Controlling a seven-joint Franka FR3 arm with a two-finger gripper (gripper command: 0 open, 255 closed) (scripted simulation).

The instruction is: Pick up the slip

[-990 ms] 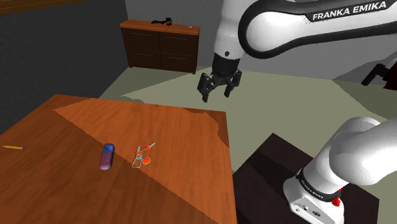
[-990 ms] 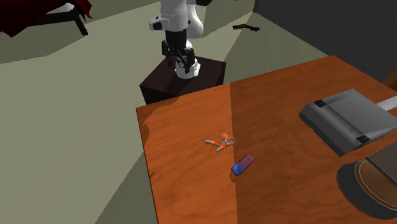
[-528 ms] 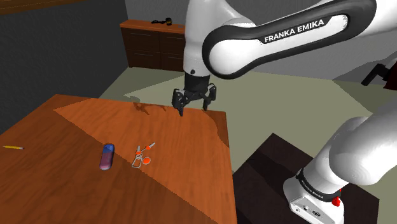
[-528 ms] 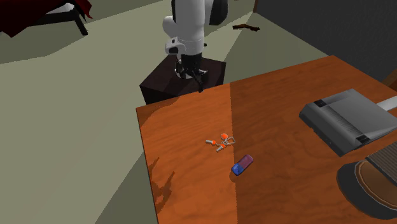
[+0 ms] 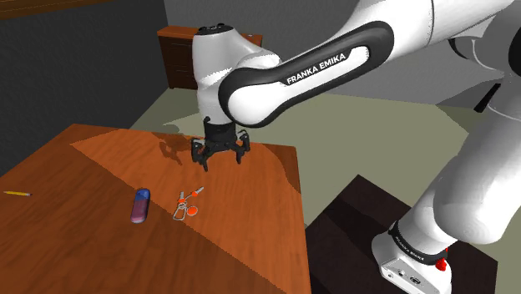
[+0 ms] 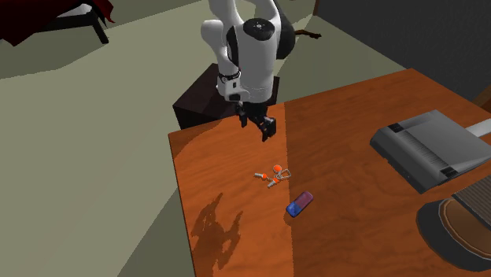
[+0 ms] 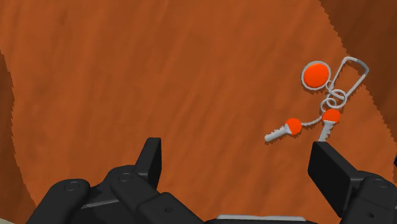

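A bunch of grey keys with orange heads, an orange round tag and a wire clip lies flat on the brown wooden table. Beside it rests a small blue and purple oblong object. My black gripper hangs open above the table, a short way from the keys, toward the table edge nearest the stand. Nothing is between its fingers. In the wrist view the keys lie ahead of one finger.
A yellow pencil lies at the shoulder view's left. A grey boxy device and a dark round object stand at the second exterior view's right. A wooden dresser stands behind the table, the dark stand beside it.
The arm has swung from above the stand out over the table and come lower, nearer the keys. Its shadow now falls on the wood. The fingers stayed open.
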